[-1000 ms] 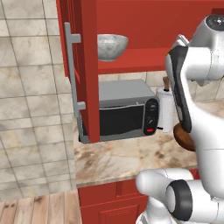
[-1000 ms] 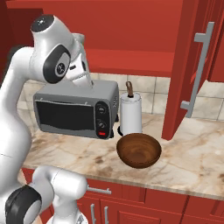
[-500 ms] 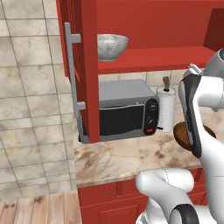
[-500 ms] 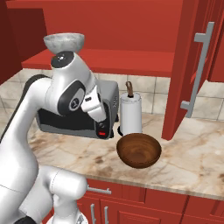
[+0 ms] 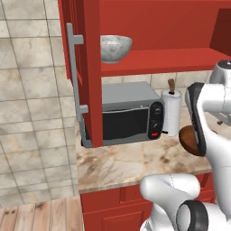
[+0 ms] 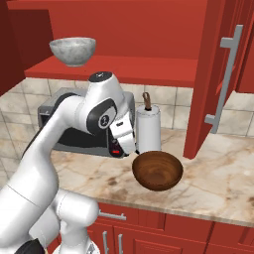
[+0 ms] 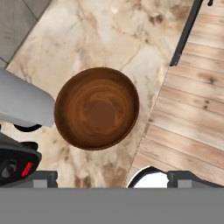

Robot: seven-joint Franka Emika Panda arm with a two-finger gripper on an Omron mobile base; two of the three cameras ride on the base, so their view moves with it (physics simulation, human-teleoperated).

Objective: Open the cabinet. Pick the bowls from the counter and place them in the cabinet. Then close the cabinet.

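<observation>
The cabinet (image 6: 149,30) stands open, its left door (image 5: 83,67) and right door (image 6: 213,74) swung out. On its red shelf (image 6: 124,69) sits the grey-white marble bowl (image 6: 73,50) (image 5: 115,47). The dark brown wooden bowl (image 6: 158,170) (image 7: 97,107) rests on the counter (image 6: 218,183) near its front edge, partly hidden by my arm in the left base view (image 5: 188,139). My gripper (image 7: 114,178) hangs open above this bowl, looking straight down into it, fingertips (image 7: 46,178) set wide apart with nothing between them. My hand (image 6: 126,139) is just up and left of the bowl's rim.
A grey microwave (image 5: 128,118) and a paper towel roll (image 6: 148,130) stand at the back of the counter, close behind the brown bowl. Red base cabinets (image 6: 149,233) lie under the counter. Wooden floor (image 7: 188,109) runs past the counter's front edge.
My arm has swung down from the level of the cabinet shelf to above the brown bowl. The gripper stayed open. Both bowls have kept their places.
</observation>
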